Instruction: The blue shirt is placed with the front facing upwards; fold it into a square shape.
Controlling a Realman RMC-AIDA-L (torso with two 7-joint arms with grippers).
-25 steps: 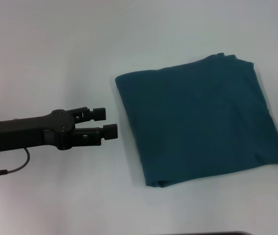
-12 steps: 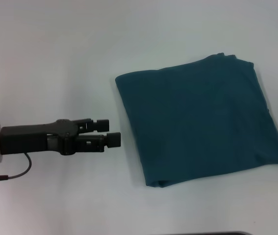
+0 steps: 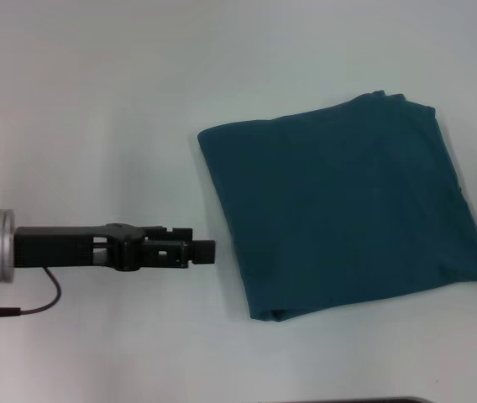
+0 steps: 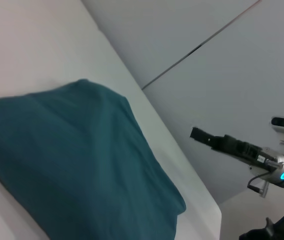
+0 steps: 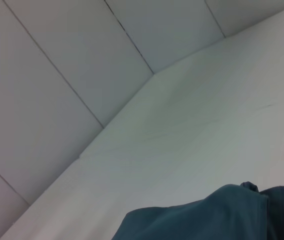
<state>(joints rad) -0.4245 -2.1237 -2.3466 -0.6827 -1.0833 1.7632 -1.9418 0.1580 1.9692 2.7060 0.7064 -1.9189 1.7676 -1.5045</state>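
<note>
Shirt and tool sit apart: the blue shirt [image 3: 343, 210], already a rough square on the white table [image 3: 96, 101], lies just right of the left gripper [image 3: 201, 250], which holds nothing, jaws open, its long axis pointing at the shirt's near-left edge

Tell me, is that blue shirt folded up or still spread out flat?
Folded. The blue shirt lies as a compact, roughly square bundle on the table, layered edges showing along its near side, no sleeves or lettering visible.

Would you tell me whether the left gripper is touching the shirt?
Apart. The head view shows bare table between the left gripper and the shirt.
</note>
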